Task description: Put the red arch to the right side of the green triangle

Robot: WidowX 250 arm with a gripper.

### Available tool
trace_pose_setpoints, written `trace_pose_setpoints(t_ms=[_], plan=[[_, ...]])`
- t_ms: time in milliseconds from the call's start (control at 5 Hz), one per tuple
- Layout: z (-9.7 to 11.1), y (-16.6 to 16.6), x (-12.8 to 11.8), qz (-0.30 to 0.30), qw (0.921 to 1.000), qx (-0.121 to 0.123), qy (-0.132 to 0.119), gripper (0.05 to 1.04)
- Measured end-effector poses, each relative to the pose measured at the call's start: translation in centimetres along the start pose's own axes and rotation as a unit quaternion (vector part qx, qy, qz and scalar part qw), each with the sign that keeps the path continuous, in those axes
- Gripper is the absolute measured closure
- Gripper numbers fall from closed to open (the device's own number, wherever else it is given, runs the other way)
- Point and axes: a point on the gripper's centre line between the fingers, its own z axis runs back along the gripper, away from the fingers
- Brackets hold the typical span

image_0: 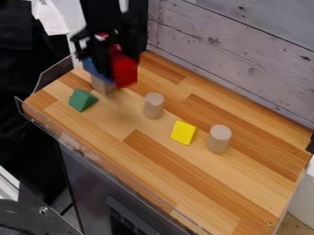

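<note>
The black gripper (107,66) hangs over the upper left part of the wooden top, shut on the red arch (126,72). The arch is held above the surface, partly covered by the gripper, and its lower end points down. To the lower left of them, the green triangle (83,100) lies on the wood near the left end, apart from the gripper.
Behind the gripper, a blue block (93,69) is partly hidden, with a beige block (102,86) under it. A beige cylinder (153,105), a yellow block (183,132) and another cylinder (219,138) stand rightward. A clear rim (67,143) edges the front.
</note>
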Motion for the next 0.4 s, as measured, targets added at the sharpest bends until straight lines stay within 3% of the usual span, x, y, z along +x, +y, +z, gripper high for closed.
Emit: trace_pose_setpoints(t_ms=[200, 400], plan=[[-0.5, 1.0, -1.9, -0.027, 0.9994, 0.020, 0.001, 0.498], [-1.8, 2.2, -2.8, -0.011, 0.9994, 0.032, 0.010, 0.498]])
